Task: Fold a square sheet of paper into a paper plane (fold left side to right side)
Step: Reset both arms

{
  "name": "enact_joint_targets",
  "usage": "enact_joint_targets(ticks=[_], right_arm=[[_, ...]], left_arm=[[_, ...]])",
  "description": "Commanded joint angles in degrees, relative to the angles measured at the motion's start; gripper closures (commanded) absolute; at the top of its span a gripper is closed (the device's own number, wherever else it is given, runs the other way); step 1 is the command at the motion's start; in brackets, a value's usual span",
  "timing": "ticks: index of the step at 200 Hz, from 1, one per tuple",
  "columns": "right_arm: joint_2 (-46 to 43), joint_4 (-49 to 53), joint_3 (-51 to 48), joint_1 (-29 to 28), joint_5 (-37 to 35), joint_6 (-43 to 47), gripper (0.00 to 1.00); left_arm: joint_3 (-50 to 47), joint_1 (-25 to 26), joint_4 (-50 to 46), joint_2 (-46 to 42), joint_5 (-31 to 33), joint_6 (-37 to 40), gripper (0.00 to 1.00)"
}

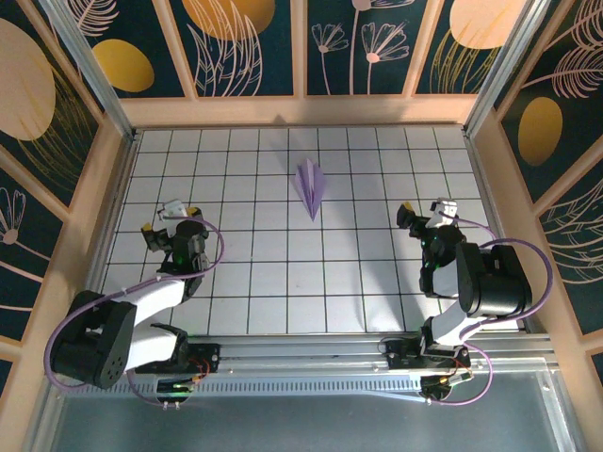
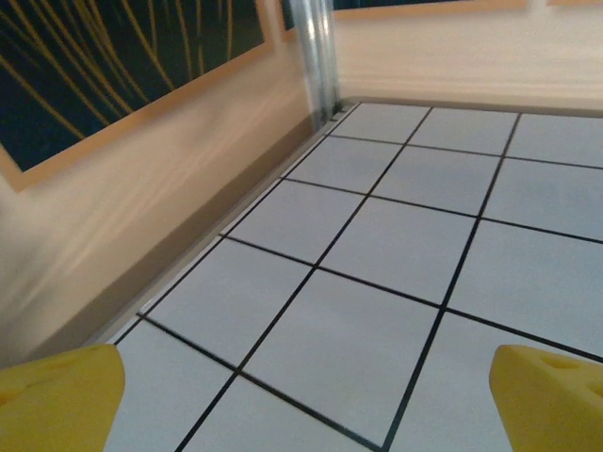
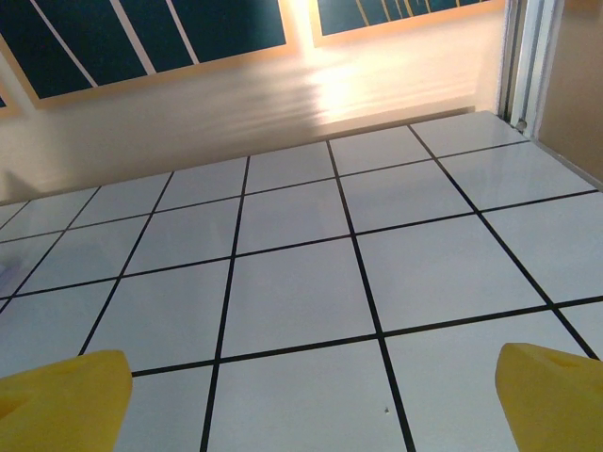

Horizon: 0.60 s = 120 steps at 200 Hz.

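Observation:
The lavender paper plane (image 1: pixel 310 186) lies folded on the gridded table, centre back, its point toward the arms and a ridge down its middle. My left gripper (image 1: pixel 170 218) hovers over the left part of the table, well left of the plane, open with nothing between its yellow fingertips (image 2: pixel 58 400). My right gripper (image 1: pixel 426 211) is over the right part, equally far from the plane, open and empty, its yellow fingertips (image 3: pixel 554 395) wide apart above bare tiles. The square sheet of paper as a flat sheet is out of view.
Wooden walls with dark floral panels enclose the white gridded table (image 1: pixel 254 282) on three sides. The left wall (image 2: pixel 141 217) runs close beside the left gripper. A metal rail (image 1: pixel 311 363) crosses the near edge by the arm bases.

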State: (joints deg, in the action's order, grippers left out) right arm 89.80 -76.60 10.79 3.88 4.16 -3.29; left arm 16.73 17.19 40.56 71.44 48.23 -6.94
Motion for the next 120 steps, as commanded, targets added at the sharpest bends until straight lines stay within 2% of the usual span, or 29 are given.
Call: enact_joint_targets(ticks=[1,46,120], right_arm=[[0.1,-2.8,0.4,-0.1,-0.8,0.7,0.01],[0.0,-2.6,0.4,-0.1,-0.8,0.7,0.01],[0.1,-2.6,0.4,-0.3,-0.9,0.8,0.01]], left_arm=[[-1.2,-0.9,9.6,1.6,-4.5,3.5,0.01],[-3.4,-3.0,19.2,3.6,-14.1,5.8,0.01],[-6.3,-7.1,33.2,8.8,-24.7,8.7,0.01]])
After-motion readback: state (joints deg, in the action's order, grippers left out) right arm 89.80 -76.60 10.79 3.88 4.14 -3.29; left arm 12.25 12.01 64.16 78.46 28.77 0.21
